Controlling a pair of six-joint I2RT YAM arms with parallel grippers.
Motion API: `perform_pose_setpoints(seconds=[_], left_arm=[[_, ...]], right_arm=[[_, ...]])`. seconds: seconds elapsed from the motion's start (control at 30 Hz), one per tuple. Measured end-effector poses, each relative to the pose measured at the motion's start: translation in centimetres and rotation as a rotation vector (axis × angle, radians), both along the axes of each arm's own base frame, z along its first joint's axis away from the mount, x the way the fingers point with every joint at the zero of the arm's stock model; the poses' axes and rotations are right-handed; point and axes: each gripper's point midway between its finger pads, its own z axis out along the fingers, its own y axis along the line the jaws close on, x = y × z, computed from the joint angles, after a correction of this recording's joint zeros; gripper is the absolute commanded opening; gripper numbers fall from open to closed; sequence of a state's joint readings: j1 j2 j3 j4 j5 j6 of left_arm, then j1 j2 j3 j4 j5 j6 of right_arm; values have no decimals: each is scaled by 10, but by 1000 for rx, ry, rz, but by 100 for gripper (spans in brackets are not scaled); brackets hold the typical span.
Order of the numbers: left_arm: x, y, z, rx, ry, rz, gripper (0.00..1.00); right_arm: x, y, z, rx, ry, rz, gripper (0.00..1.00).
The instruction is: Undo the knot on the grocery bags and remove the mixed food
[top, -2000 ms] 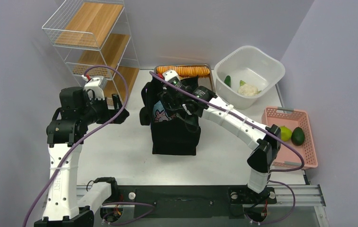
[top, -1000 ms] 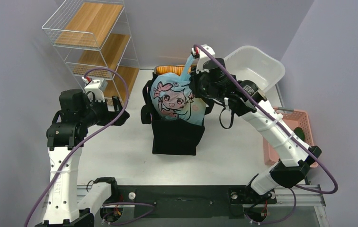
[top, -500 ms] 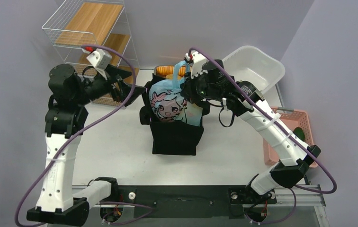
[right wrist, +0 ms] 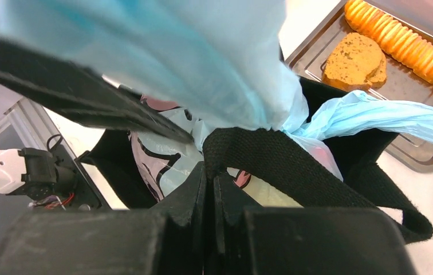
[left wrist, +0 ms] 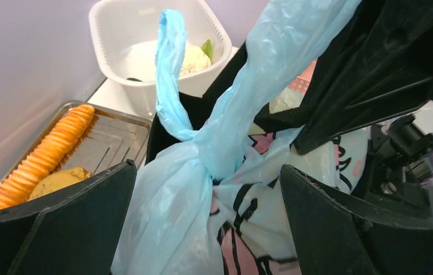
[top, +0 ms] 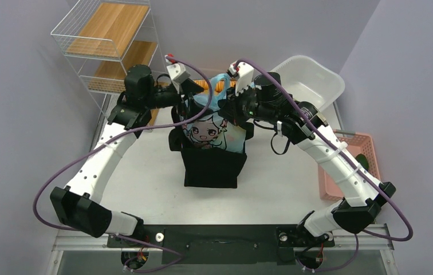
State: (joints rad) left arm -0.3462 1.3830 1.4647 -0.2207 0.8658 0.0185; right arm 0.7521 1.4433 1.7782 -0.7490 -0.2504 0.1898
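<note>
Starting nearest the arm bases with one boxy black fabric tote, standing upright and holding one thin, crinkled pale blue plastic bag with a cartoon face print, bulging out of the tote's mouth. Finding the knot just above the tote, a twisted rope of plastic splitting into two handle tails. Spreading wide to either side of that knot: the two flat black fingers of the left gripper. Pinching shut above the tote's right rim: the right gripper, clamping one black tote strap. Sitting right of the tote, one pink slotted basket with something green inside, mostly hidden. Lying behind the tote, one ribbed metal tray carrying one long orange sliced loaf and brown bread. Resting behind and right of the tote, one rounded white tub holding a knobbly white cauliflower and a green piece. Standing behind and left of the tote, one wire rack with three wooden shelves.
</note>
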Motion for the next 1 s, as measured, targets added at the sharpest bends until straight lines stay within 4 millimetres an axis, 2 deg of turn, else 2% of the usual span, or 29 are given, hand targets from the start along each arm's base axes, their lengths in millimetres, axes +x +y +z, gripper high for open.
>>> perform_pose_setpoints(seconds=[0.1,0.13,0.17,0.2,0.23,0.3,0.33,0.4,0.43,0.5,0.57,0.67,0.77,0.83,0.9,0.93,0.97,1.0], left_arm=[[-3,-15,-9,40,-56,-39,95],[-7,-23,-12,56,-86,-60,85],[-11,-27,-15,67,-102,-74,69],[-14,-32,-17,78,-122,-89,58],[-17,-36,-18,87,-138,-101,35],[-21,-40,-21,98,-153,-120,3],[-21,-41,-22,105,-163,-124,0],[-23,-42,-22,107,-179,-136,0],[-23,-42,-22,105,-185,-137,0],[-21,-36,-27,107,-182,-116,0],[-19,-27,-35,111,-154,-91,0],[-14,-14,-42,107,-108,-50,0],[-10,-5,-38,86,-85,-17,0],[-10,-3,-31,63,-82,-4,0],[-11,-2,-22,38,-81,4,0],[-11,-3,-18,24,-77,7,0],[-12,-3,-13,13,-78,8,0],[-12,-4,-5,-2,-80,10,0]], right_arm=[[-3,1,1,4,-3,14,0],[-3,1,2,5,-4,20,0],[-3,1,2,4,-6,23,0],[-3,1,1,1,-7,25,0],[-3,0,1,-1,-8,26,0],[-1,-2,1,-5,-15,20,0],[0,-2,1,-2,-13,18,0],[2,-4,1,-3,-13,12,11],[3,-6,1,-2,-11,6,21],[6,-12,4,11,-7,-9,31],[10,-25,12,36,-8,-40,29],[26,-67,28,85,-20,-159,16],[37,-112,37,115,-37,-286,15],[38,-132,33,105,-42,-340,16],[37,-151,18,57,-42,-386,29],[36,-160,5,16,-33,-407,41],[36,-168,-7,-22,-22,-424,47],[34,-175,-23,-79,-1,-437,60]])
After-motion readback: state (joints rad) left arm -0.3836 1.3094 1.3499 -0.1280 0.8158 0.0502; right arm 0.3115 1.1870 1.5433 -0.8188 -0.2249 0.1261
